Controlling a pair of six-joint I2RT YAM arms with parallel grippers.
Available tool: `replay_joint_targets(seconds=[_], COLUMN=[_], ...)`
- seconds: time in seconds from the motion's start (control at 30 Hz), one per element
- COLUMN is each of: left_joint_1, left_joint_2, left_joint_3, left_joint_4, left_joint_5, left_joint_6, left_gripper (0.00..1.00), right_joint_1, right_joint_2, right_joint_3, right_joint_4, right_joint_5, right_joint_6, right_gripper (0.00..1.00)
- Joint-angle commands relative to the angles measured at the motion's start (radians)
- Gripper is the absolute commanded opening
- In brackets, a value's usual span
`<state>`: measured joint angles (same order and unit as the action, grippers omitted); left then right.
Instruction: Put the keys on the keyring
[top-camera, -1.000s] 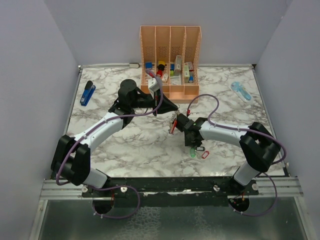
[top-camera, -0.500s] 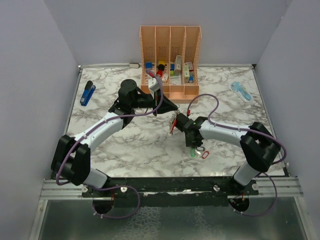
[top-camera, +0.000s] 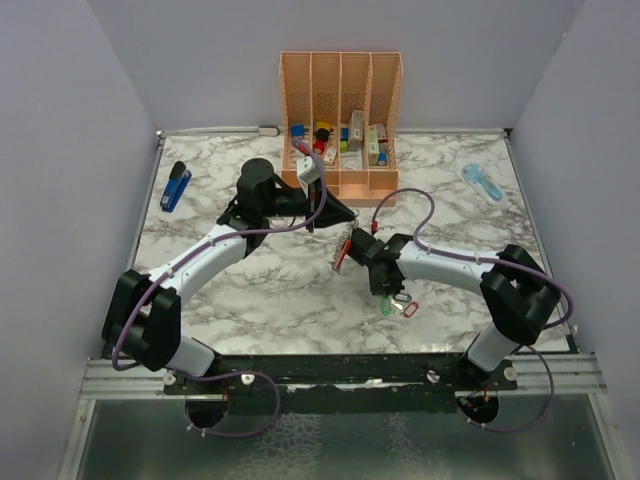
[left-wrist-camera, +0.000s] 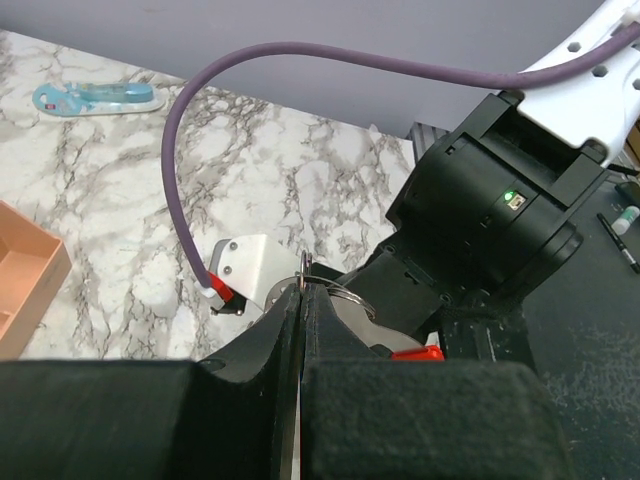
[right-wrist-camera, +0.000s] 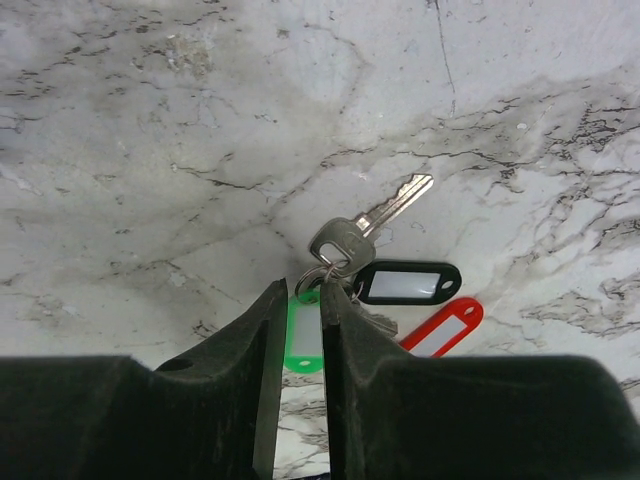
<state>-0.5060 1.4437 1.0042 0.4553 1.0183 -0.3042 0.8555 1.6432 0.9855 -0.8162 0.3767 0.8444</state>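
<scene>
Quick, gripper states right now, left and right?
Left gripper: closed, pinching a thin metal ring.
Right gripper: nearly closed at the keys; grip cannot be told.

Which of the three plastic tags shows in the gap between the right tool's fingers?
The green tag; the black tag and the red tag lie off to one side, outside that gap.

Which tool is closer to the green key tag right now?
Right. The right tool is directly over the green key tag, seen between its fingers; the left tool sits farther back, near the orange organizer.
</scene>
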Motion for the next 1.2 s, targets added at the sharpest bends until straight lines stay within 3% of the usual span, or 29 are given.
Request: replay_joint_targets(seconds=[0.0, 0.77, 1.17], left_joint_1=[-0.004, -0.006, -0.006], left_joint_2=[-0.010, -0.009, -0.007], left_joint_3=[0.011, 0.009, 0.011], left_joint_4=[0.028, 0.030, 0.025], left_joint_5=[-0.019, -0.021, -0.020], left_joint_6=[0.007, 0.005, 0.005], left_gripper=[0.00, 0.00, 0.00], right_joint_1=[0.022, 0.024, 0.024], right_joint_2=[0.004, 0.034, 0.030], right_joint_3=[0.056, -0.002, -0.008], right_joint_4=[-0.024, 0.032, 0.031], right_joint_5=[0.023, -0.002, 0.009], right_joint_6=[0.018, 0.014, 0.015], right_gripper=[0.20, 0.19, 0.12])
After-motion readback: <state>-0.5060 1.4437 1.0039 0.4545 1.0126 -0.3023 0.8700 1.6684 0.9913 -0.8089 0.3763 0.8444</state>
